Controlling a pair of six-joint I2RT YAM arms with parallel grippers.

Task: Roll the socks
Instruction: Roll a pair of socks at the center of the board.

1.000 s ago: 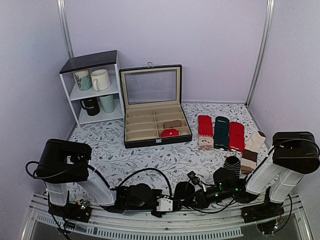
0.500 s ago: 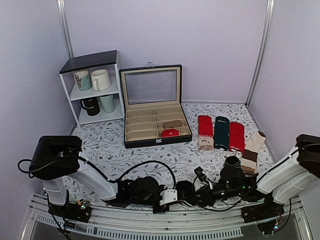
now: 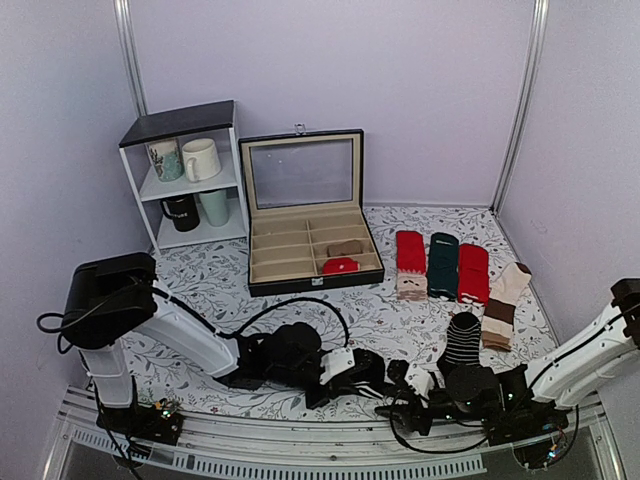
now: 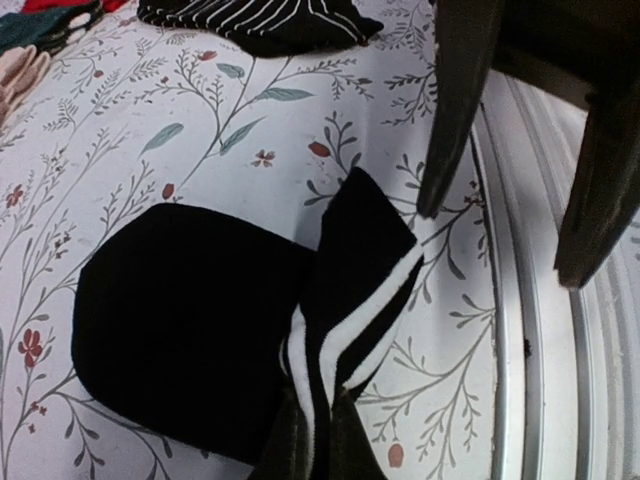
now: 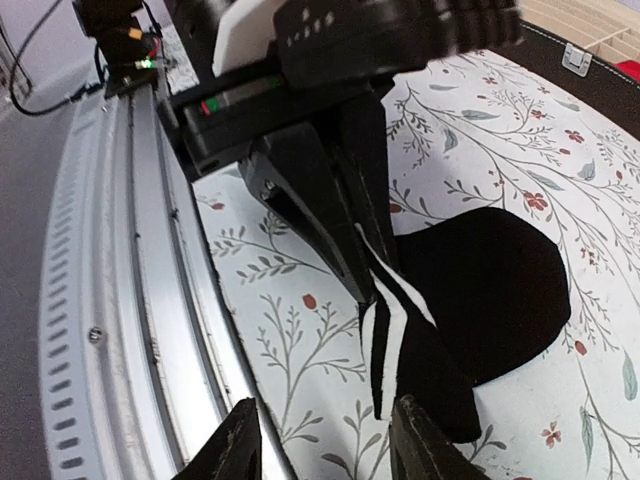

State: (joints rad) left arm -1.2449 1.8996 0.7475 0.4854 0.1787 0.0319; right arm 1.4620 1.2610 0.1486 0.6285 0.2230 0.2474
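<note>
Socks [image 4: 190, 330]: left hand [image 4: 315, 445] clamped on the cuff; set the half-parted, empty right hand [image 5: 330, 440] beside that cuff, then roll tightly toward the toe.

Socks [image 4: 190, 330] flat on tabletop [image 4: 150, 130], close to its near edge. Left gripper [image 4: 315, 445] at their left end, right gripper [image 5: 325, 440] just beside them on the right. Case [image 3: 305, 225] behind, mid-tabletop. Shelf [image 3: 190, 175] left of case, row of socks [image 3: 440, 265] right of it.
</note>
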